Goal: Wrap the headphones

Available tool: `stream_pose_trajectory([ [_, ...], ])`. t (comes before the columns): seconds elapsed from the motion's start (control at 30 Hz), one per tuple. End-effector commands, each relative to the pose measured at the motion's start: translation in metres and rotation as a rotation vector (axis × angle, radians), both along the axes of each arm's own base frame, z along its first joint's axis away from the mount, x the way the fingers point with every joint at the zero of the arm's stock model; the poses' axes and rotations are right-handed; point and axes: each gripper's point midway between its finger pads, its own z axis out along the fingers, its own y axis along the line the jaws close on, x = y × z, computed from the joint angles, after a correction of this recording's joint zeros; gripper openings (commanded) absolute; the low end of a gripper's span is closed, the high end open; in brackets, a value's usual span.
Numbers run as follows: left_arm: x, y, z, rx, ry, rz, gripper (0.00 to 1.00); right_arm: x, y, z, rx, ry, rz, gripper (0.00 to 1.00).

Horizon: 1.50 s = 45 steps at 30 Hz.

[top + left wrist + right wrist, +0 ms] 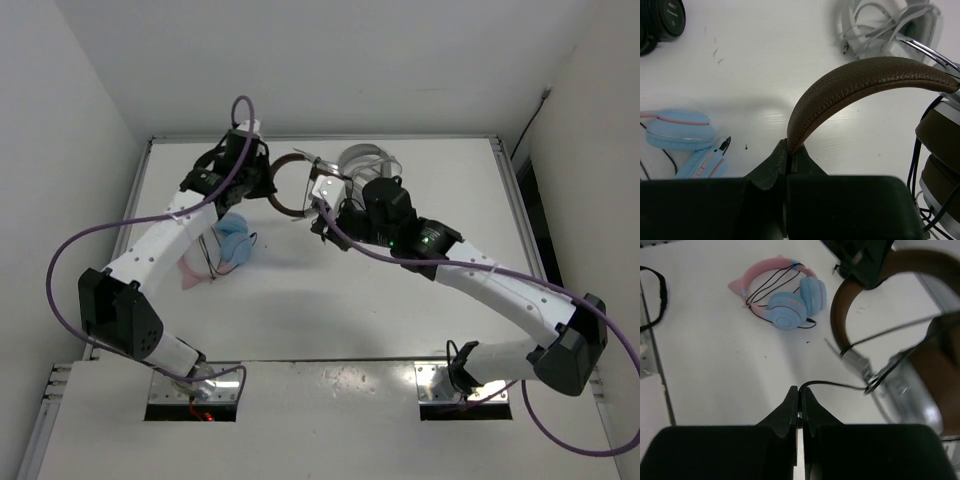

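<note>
- The headphones [870, 70] are at the far middle of the bench [400, 320], between the two arms, and they are held up rather than lying flat.
- The left claw [788, 152] is fully closed on the edge of the brown headband [839, 310]. We judge that this grip keeps the frame steady, so that the cable has something fixed to go around.
- The right claw [798, 396] is also fully closed, and it pinches the thin black cable [832, 385] a little way from the silver-and-brown earcup [920, 390]. From the pinch the cable runs to the right, toward the earcup.
- We think this claw holds the cable in order to guide it around the headphones, so the step in hand is the winding itself. How many turns are already made, we cannot tell.
- In the left wrist view some black strands lie beside the earcups at the right edge, but whether they are wound or only hanging is not clear.
- The blue-and-pink headphones [235, 245] lie on the left of the bench, under the left arm and apart from the work.
- The white-grey headphones [365, 160] sit at the far side, just to the right of the held pair, and the black headphones [662, 20] are at the far left. They are close enough that a loose loop of cable can catch on them.
</note>
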Motion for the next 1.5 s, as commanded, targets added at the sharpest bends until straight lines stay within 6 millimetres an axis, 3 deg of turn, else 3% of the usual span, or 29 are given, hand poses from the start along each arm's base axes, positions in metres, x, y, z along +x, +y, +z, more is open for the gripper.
stream_pose_trajectory([
  [0.0, 0.006, 0.000, 0.030, 0.160, -0.128, 0.023, 0.00, 0.013, 0.001, 0.040, -0.051, -0.242, 0.007, 0.00],
  [0.23, -0.011, -0.014, -0.012, 0.348, -0.044, -0.072, 0.00, 0.019, -0.001, 0.052, -0.172, -0.478, 0.014, 0.00],
  [0.43, -0.029, -0.030, -0.040, 0.368, 0.012, -0.220, 0.00, 0.016, 0.000, 0.062, -0.178, -0.608, 0.071, 0.00],
  [0.87, -0.058, -0.060, -0.057, 0.470, 0.018, -0.466, 0.00, 0.019, -0.016, 0.059, -0.251, -0.746, 0.218, 0.00],
  [1.17, -0.071, -0.060, -0.086, 0.508, 0.096, -0.538, 0.00, 0.006, -0.014, 0.063, -0.228, -0.840, 0.286, 0.00],
  [1.47, -0.082, -0.078, -0.091, 0.472, 0.102, -0.643, 0.00, -0.009, -0.007, 0.058, -0.185, -0.889, 0.332, 0.00],
])
